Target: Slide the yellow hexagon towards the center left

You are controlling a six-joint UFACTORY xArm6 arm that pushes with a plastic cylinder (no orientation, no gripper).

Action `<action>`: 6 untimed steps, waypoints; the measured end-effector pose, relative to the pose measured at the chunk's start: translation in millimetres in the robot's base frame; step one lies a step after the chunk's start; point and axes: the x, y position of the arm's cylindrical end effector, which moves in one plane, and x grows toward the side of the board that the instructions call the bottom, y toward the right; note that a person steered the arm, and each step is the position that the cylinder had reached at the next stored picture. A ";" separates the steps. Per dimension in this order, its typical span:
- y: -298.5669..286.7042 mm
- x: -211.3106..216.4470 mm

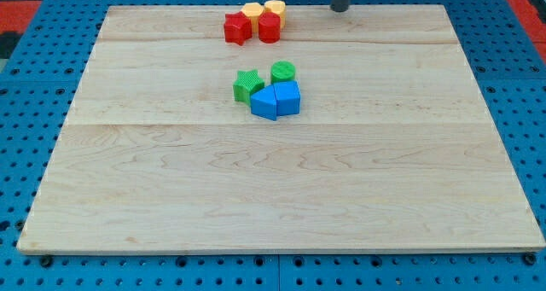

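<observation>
The yellow hexagon (275, 8) sits at the view's top centre, at the board's far edge. Beside it on the right is a second yellow block (253, 12). Two red blocks stand just below them, one at the left (236, 28) and one at the right (270, 28); the four touch as a cluster. My tip (340, 8) is at the top edge, to the right of the yellow hexagon and apart from it.
A green star (246, 85), a green cylinder (283, 71) and two blue blocks, left (265, 102) and right (288, 97), cluster near the middle of the wooden board (128, 197). A blue pegboard (529, 112) surrounds the board.
</observation>
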 end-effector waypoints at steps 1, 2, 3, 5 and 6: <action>-79.9 5.4; -128.4 5.2; -132.6 5.3; -222.0 44.9; -247.4 62.2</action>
